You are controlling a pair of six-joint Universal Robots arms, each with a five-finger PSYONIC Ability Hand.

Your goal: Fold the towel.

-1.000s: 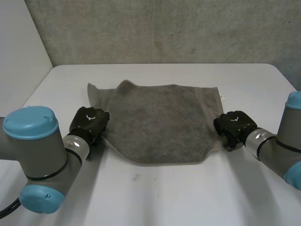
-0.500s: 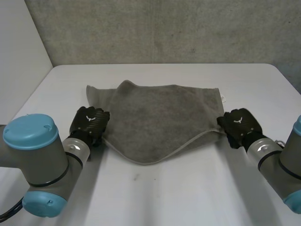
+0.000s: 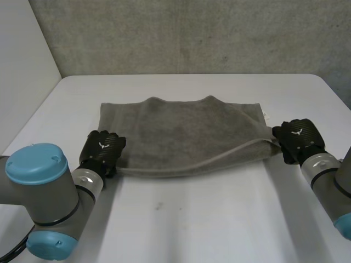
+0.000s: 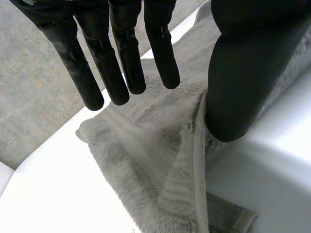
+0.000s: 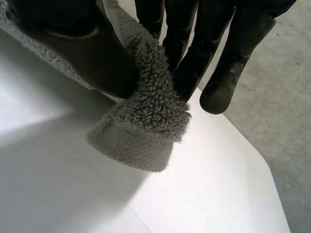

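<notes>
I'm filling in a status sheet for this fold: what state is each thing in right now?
towel, lying on the table, near edge raised at the right hand.
left hand, straight fingers and thumb open at the towel's near left corner.
right hand, fingers and thumb pinching the towel's near right corner.

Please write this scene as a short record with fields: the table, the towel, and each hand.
table: white
towel: grey, spread across the middle of the table
left hand: at the towel's near left corner
right hand: pinches the towel's near right corner, held above the table
</notes>
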